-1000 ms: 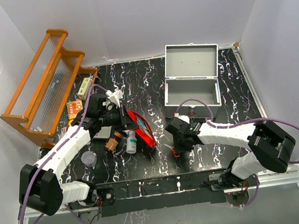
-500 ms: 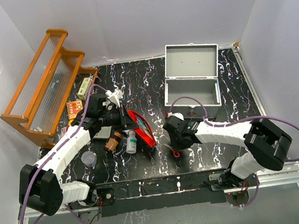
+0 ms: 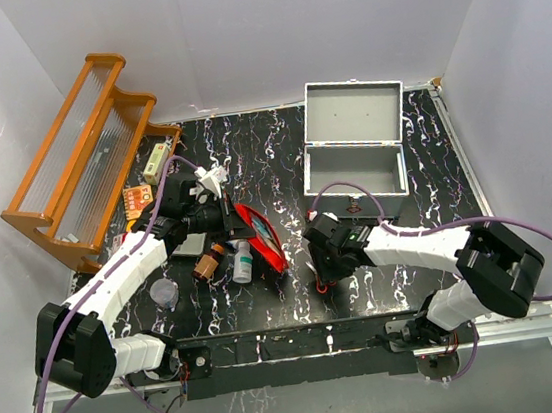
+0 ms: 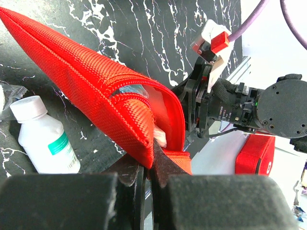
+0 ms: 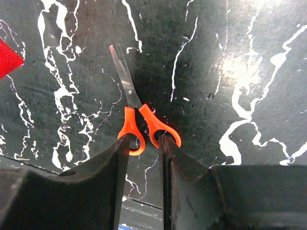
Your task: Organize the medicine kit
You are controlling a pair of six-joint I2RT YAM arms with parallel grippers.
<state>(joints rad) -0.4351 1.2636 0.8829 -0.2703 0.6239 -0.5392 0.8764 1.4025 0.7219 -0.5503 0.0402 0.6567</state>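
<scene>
The medicine kit (image 3: 355, 167) is a silver-grey metal case at the back right, with its lid (image 3: 353, 111) standing open. My left gripper (image 4: 152, 158) is shut on the open edge of a red fabric pouch (image 4: 96, 91), which stands tilted at mid-table (image 3: 261, 235). Small scissors (image 5: 136, 115) with orange handles lie flat on the black marbled table, blades pointing away from my right gripper (image 5: 144, 143). That gripper is open, low over the handles, with one orange loop between its fingertips. In the top view the scissors (image 3: 321, 284) lie near the table's front edge.
A white bottle (image 3: 242, 262) and an amber bottle (image 3: 207, 263) lie left of the pouch. A clear cup (image 3: 165, 294) sits nearer the front left. A wooden rack (image 3: 79, 160) fills the back left, with an orange packet (image 3: 138, 198) and a small box (image 3: 156, 163) beside it.
My right gripper's jaws have spread wider over the scissors' handles, and its wrist has shifted slightly. The left arm and the pouch have not moved.
</scene>
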